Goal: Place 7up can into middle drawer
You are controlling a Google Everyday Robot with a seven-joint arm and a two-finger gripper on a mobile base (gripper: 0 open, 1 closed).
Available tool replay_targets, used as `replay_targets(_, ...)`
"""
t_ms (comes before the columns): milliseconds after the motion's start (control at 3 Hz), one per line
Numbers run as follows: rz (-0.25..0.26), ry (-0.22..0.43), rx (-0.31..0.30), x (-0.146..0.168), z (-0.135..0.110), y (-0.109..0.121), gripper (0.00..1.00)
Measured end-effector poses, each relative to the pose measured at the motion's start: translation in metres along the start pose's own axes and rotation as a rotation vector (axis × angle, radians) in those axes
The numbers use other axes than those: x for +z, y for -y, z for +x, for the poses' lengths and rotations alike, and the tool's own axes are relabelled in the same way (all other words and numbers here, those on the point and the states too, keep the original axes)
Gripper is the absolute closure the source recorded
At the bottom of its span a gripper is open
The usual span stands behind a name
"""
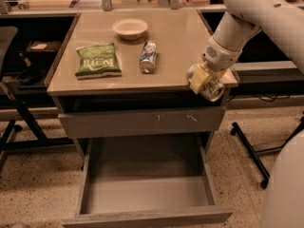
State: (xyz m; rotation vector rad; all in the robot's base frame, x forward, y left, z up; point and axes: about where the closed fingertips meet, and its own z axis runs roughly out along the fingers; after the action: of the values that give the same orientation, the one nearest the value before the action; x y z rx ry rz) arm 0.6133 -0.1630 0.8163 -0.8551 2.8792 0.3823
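Note:
My gripper (203,81) hangs over the front right edge of the tabletop, above and right of the open drawer. It appears shut on the 7up can (215,90), of which only a silver round end and a little of the body show between the yellowish fingers. The middle drawer (147,194) is pulled out below the table, with a flat grey floor, low side walls and nothing in it.
A blue, white and silver can (148,56) lies on the tabletop (180,37). A green chip bag (97,60) is to its left and a white bowl (129,28) behind it. A shut drawer front (118,123) with pale scratches sits above the open drawer. A chair base (14,122) stands at the left.

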Motion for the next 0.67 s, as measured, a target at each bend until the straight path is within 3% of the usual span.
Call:
replay_targets(333, 0.000, 0.000, 0.000, 0.000, 0.000, 0.000, 1.00)
replay_targets(667, -0.014, -0.006, 0.029, -0.001, 0.021, -0.016, 1.00)
